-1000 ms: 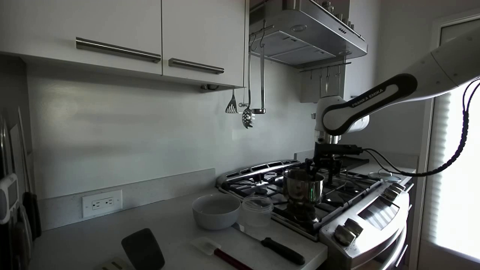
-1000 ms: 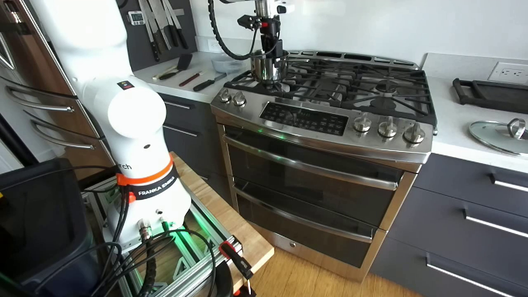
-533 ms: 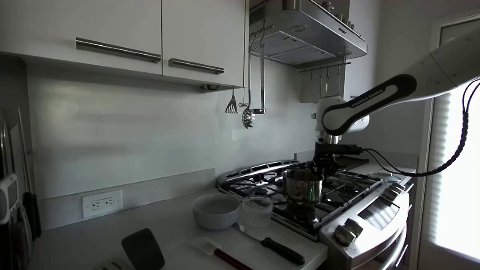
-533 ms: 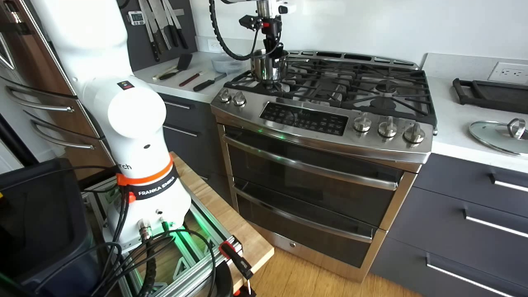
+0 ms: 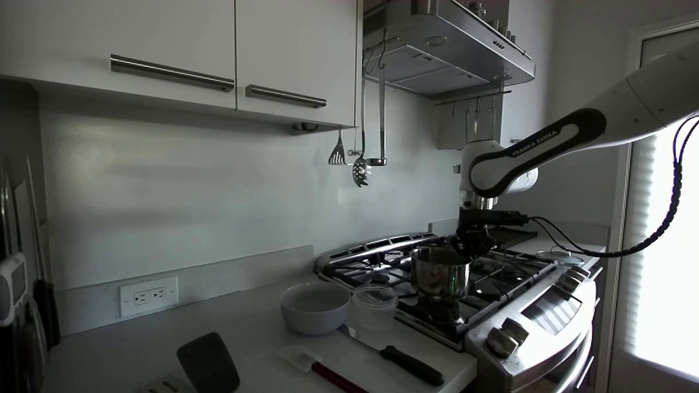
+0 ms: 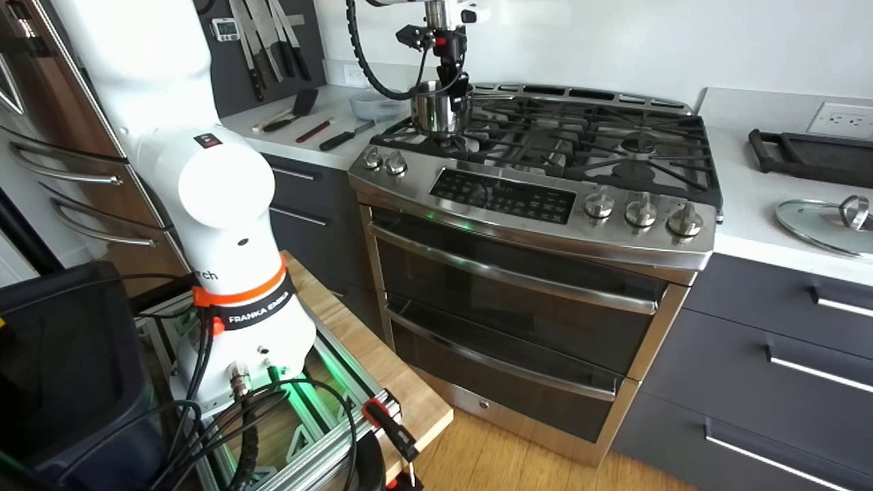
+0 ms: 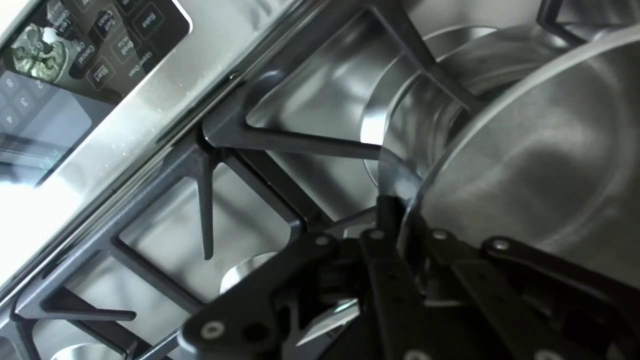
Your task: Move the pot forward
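The shiny steel pot [image 5: 437, 275] stands on the stove's near-left burner in an exterior view, with its thin handle [image 6: 492, 97] pointing across the grates. In the wrist view, the inside of the pot [image 7: 540, 175] fills the right side. My gripper [image 7: 406, 217] is shut on the pot's rim, one finger [image 7: 388, 212] outside the wall and the other inside it. From the side, the gripper [image 5: 469, 248] reaches down over the rim. The fingertips are partly dark and hard to make out.
Black grates [image 6: 545, 136] cover the stovetop, with knobs [image 6: 641, 210] along its front. A white bowl [image 5: 315, 308], a clear container [image 5: 374, 307] and a black-handled knife [image 5: 412, 364] lie on the counter beside it. The range hood [image 5: 453, 49] hangs above. A glass lid [image 6: 829, 221] rests on the far counter.
My gripper's jaws have come together on the pot's rim. The pot has shifted very slightly toward the counter with the bowl. The arm has hardly moved.
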You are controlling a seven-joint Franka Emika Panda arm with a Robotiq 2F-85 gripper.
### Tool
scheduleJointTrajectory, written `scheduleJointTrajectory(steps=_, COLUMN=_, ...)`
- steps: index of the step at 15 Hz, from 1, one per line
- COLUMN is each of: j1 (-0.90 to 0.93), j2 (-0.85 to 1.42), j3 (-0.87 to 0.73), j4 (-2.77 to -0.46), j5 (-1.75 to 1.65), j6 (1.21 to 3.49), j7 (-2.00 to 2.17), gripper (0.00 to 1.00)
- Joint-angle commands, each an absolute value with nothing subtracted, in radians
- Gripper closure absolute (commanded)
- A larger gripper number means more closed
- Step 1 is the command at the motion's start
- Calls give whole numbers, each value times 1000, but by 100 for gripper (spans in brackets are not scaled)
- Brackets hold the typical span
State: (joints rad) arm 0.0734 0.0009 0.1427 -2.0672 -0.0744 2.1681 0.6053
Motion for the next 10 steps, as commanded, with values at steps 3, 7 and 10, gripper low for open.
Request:
scheduleJointTrajectory(steps=3, j1=80, j2=20, j3=122, j4=-2029, j5=-100, j6=2168, j7=614, gripper=99)
scheduleJointTrajectory(steps=7, j1=76, j2=65, j3=101, j4=-1959, j5=-115, j6=2164, j7=594, gripper=99)
scheduleJointTrajectory(steps=10, j1=80, j2=127, j3=85, j4=-1878, j5=-122, j6=2159, j7=572, gripper=99)
